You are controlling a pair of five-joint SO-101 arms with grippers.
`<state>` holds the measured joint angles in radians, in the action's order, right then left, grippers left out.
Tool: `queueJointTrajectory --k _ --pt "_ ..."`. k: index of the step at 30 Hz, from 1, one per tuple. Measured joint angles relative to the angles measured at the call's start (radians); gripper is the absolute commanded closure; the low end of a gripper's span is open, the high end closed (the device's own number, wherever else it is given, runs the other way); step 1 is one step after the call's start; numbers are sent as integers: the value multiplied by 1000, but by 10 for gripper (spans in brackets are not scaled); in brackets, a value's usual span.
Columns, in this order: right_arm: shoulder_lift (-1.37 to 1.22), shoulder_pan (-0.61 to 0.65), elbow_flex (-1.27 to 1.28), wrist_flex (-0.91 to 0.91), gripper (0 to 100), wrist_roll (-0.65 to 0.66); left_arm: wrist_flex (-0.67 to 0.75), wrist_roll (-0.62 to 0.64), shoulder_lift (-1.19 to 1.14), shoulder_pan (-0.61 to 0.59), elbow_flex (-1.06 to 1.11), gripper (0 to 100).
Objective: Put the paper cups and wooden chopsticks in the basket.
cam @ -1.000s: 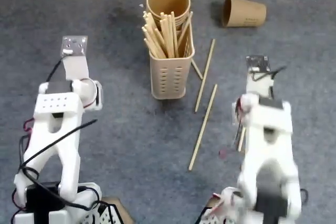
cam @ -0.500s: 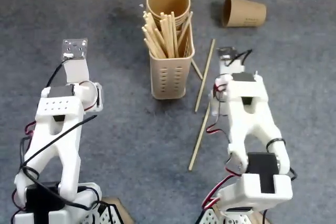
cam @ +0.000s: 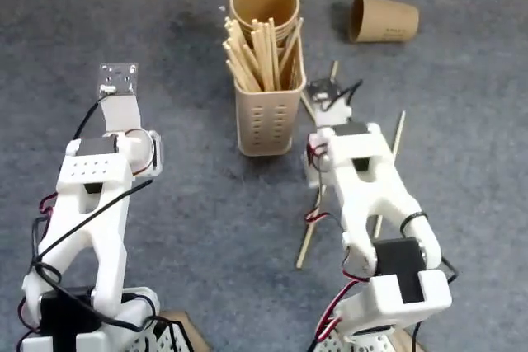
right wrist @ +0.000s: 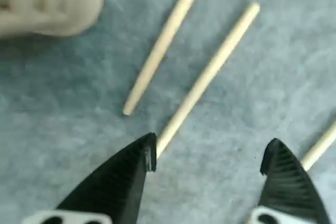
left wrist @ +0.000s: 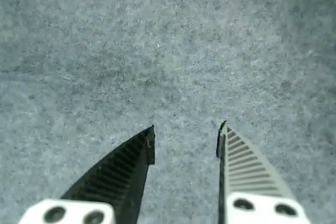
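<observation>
A beige slotted basket (cam: 266,113) stands at the middle back, holding several wooden chopsticks (cam: 260,55) and an upright paper cup (cam: 264,4). A second paper cup (cam: 384,18) lies on its side at the back right. Loose chopsticks lie right of the basket: one (cam: 309,232) runs out from under my right arm and another (cam: 389,166) lies to that arm's right. My right gripper (cam: 326,92) (right wrist: 210,156) is open just above two chopsticks (right wrist: 207,74), beside the basket's corner (right wrist: 50,3). My left gripper (cam: 115,80) (left wrist: 187,135) is open over bare carpet.
Grey carpet (cam: 190,204) covers the table. A third loose chopstick (right wrist: 321,144) shows by one right fingertip. The right arm's body (cam: 371,204) covers part of the loose chopsticks in the high view. There is free room between the left arm and the basket.
My right arm has swung left toward the basket, bringing its gripper over the loose chopsticks and uncovering one on its right. The left arm has barely moved.
</observation>
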<state>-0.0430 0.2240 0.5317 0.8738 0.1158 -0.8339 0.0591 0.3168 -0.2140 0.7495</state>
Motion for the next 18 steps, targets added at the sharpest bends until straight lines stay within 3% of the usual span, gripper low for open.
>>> queueJointTrajectory --k 5,11,18 --pt "2 -2 95 -97 692 -11 0 0 0 0 0 796" --pt "5 -2 130 -114 998 -15 0 0 0 0 0 796" --pt "5 -155 114 -114 992 -5 0 0 0 -2 6 796"
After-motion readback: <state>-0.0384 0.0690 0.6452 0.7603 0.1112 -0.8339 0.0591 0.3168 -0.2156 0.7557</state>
